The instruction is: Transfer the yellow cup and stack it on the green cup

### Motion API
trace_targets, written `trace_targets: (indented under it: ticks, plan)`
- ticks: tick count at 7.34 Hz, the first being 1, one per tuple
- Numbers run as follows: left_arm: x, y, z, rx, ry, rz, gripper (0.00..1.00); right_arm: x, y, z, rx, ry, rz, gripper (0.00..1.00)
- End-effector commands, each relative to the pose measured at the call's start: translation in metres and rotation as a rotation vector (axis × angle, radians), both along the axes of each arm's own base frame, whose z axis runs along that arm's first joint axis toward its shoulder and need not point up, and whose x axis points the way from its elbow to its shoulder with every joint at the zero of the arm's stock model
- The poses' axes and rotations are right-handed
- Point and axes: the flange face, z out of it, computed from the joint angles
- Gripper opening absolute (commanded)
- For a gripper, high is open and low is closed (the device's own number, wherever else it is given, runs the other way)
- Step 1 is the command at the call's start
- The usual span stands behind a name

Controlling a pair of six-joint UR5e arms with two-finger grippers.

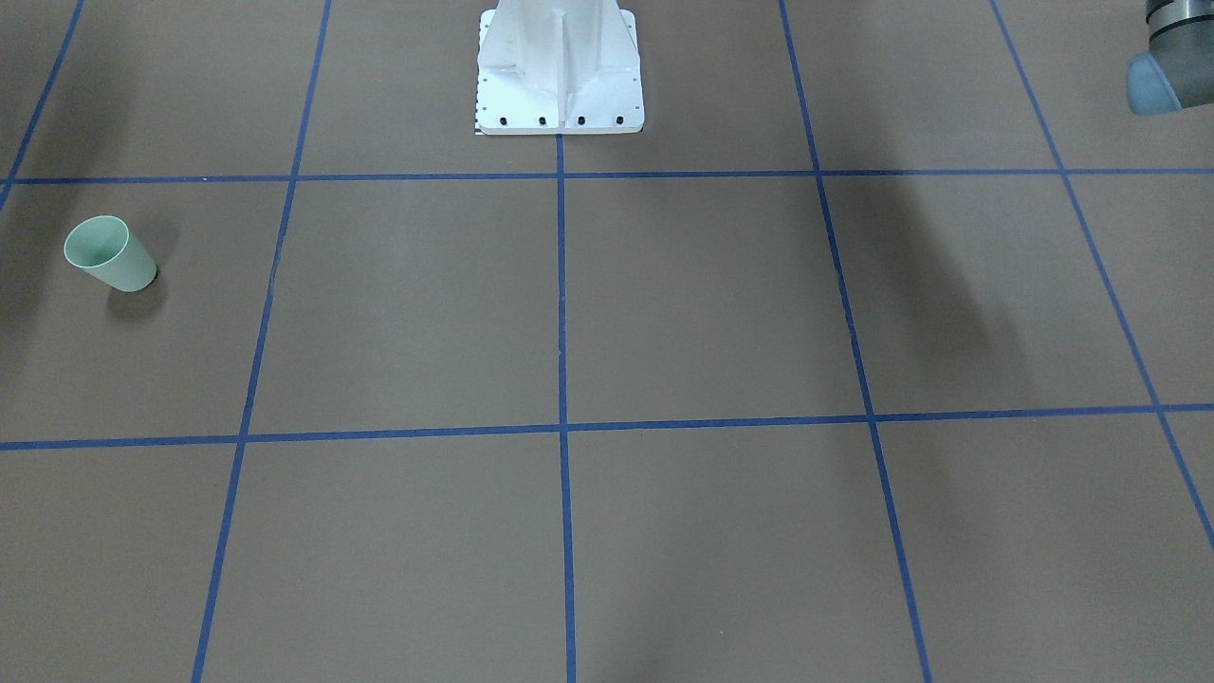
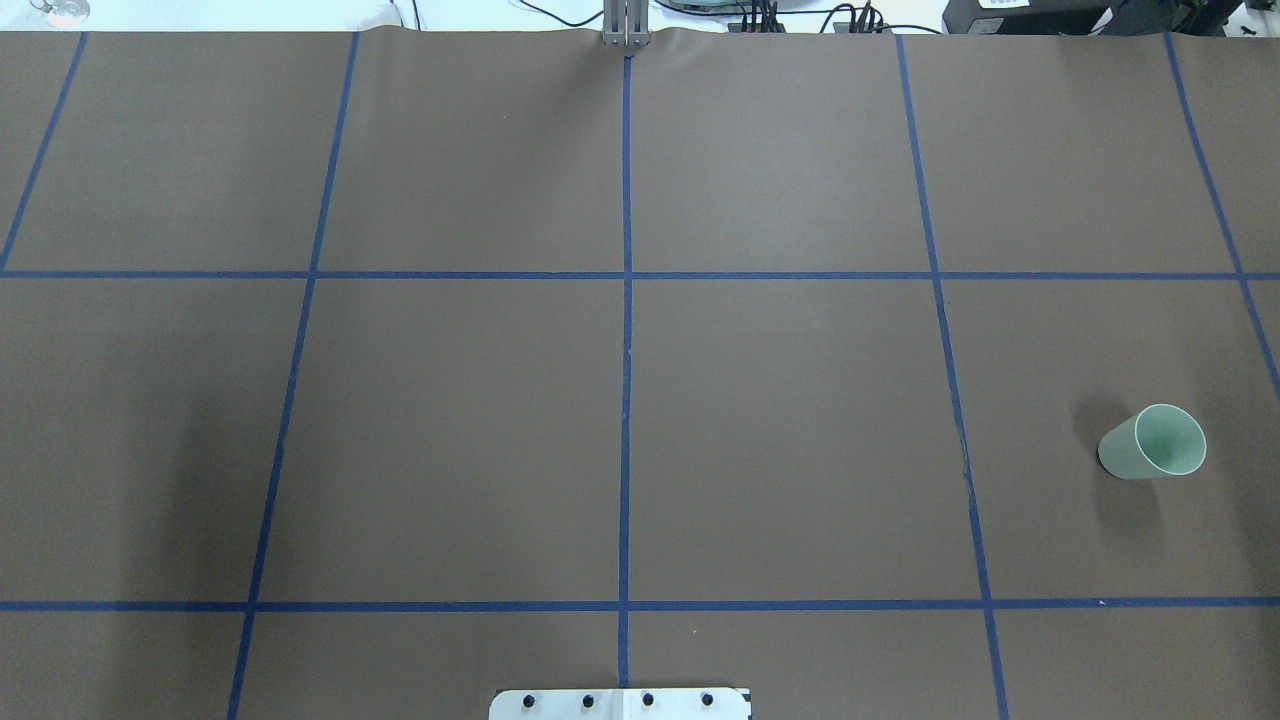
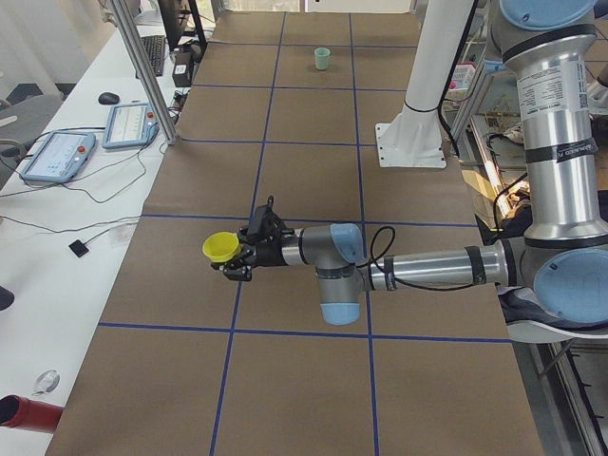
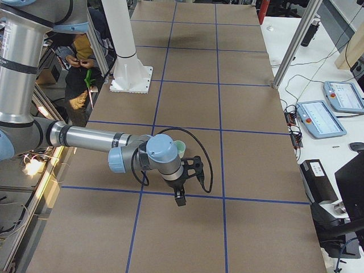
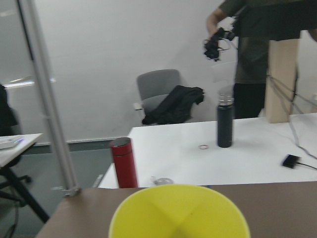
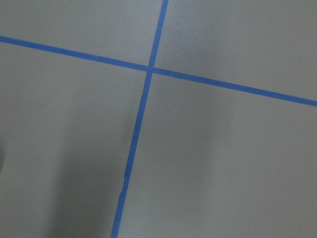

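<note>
The yellow cup is at the tip of my left gripper, the near arm in the exterior left view, held roughly upright above the table. Its rim fills the bottom of the left wrist view; no fingers show there, but the gripper is shut on the cup. The green cup stands upright alone on the table's right side. My right gripper points down over the table just beside the green cup; it is open.
The white robot pedestal stands at the table's near middle edge. Beyond the table's left end are a red bottle, a black bottle and a person. Control tablets lie beside a metal post.
</note>
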Motion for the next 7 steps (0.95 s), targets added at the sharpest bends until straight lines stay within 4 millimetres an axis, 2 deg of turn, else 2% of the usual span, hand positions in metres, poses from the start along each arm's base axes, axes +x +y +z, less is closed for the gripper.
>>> trace_targets:
  ticks: [1,2,3,4,5,6,7]
  plan:
    - [0.022,-0.015,-0.093,0.196,0.061,0.165,0.41,0.001,-0.008,-0.012,0.019,-0.001,0.008,1.0]
    - [0.032,-0.033,-0.134,0.283,0.082,0.195,0.46,0.001,-0.019,-0.024,0.037,-0.006,0.02,1.0]
    - [0.049,-0.044,-0.16,0.335,0.096,0.242,0.45,0.0,-0.025,-0.032,0.054,-0.034,0.011,1.0]
    - [0.08,-0.047,-0.185,0.389,0.102,0.4,0.41,-0.002,-0.04,-0.05,0.097,-0.079,-0.004,0.99]
    - [0.101,-0.04,-0.197,0.42,0.106,0.493,0.31,-0.005,-0.055,-0.072,0.145,-0.127,-0.024,0.99]
    - [0.139,-0.024,-0.202,0.497,0.091,0.588,0.21,-0.009,-0.063,-0.093,0.179,-0.188,-0.043,0.99]
    - [0.196,-0.011,-0.219,0.593,0.059,0.684,0.26,-0.014,-0.071,-0.115,0.214,-0.249,-0.069,0.99]
